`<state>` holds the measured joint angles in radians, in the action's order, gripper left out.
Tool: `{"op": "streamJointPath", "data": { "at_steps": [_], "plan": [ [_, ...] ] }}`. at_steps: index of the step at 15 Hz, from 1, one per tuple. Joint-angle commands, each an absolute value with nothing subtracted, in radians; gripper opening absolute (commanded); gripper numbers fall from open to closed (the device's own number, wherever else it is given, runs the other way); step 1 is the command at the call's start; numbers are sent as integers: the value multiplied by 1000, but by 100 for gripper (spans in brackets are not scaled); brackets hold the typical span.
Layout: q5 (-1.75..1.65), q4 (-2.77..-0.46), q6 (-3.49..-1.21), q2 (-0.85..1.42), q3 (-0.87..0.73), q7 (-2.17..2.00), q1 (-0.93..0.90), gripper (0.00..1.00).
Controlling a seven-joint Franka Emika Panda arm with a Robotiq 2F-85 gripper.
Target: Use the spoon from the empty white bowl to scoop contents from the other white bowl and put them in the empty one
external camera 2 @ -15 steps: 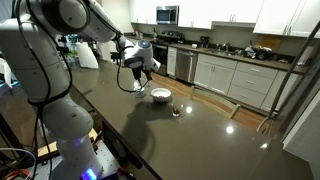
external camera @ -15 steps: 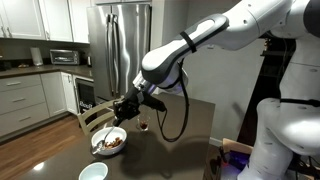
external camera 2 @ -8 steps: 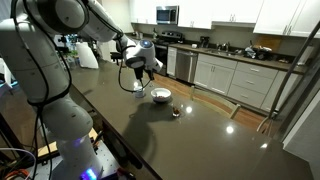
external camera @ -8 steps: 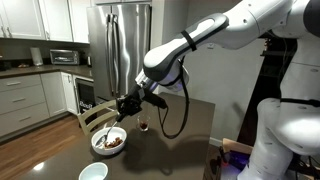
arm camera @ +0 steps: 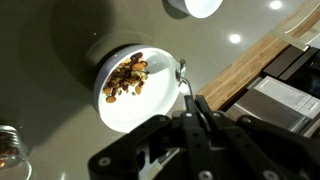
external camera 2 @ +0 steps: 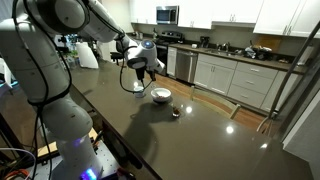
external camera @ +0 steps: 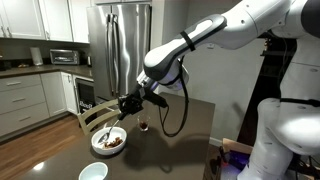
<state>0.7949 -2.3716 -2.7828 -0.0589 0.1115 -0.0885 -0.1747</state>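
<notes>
Wrist view shows the end effector (arm camera: pixel 194 112) clamped shut on the spoon (arm camera: pixel 182 73), whose tip hangs at the wider white bowl's (arm camera: pixel 120 113) right rim beside the contents (arm camera: pixel 127 77); pressing on that rim could tip the bowl, spilling chunks.

Home kitchen: stainless refrigerator (external camera: pixel 118 40), countertop toaster oven (external camera: pixel 63 57), white cabinets (external camera 2: pixel 232 82), oven range (external camera: pixel 84 93), dark counter (external camera 2: pixel 200 140).

Your spoon (arm camera: pixel 184 82) points at the wide white bowl (arm camera: pixel 120 112).
Tip at the rim; brown chunks (arm camera: pixel 127 77) heaped inside; empty white bowl (arm camera: pixel 200 6) upright, apart, both near the desk (arm camera: pixel 50 40) edge.
</notes>
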Motion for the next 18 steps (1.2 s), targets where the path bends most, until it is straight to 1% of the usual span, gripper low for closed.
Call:
{"op": "streamJointPath", "data": {
  "at_steps": [1, 8, 10, 18],
  "plan": [
    [795, -2372, -2783, -58, 112, -89, -175, 5],
    [795, -2372, -2783, -58, 112, -89, -175, 5],
    [792, -2372, -2783, -58, 112, -90, -174, 4],
    [717, -2402, -2816, -69, 108, -132, -148, 4]
  ]
}}
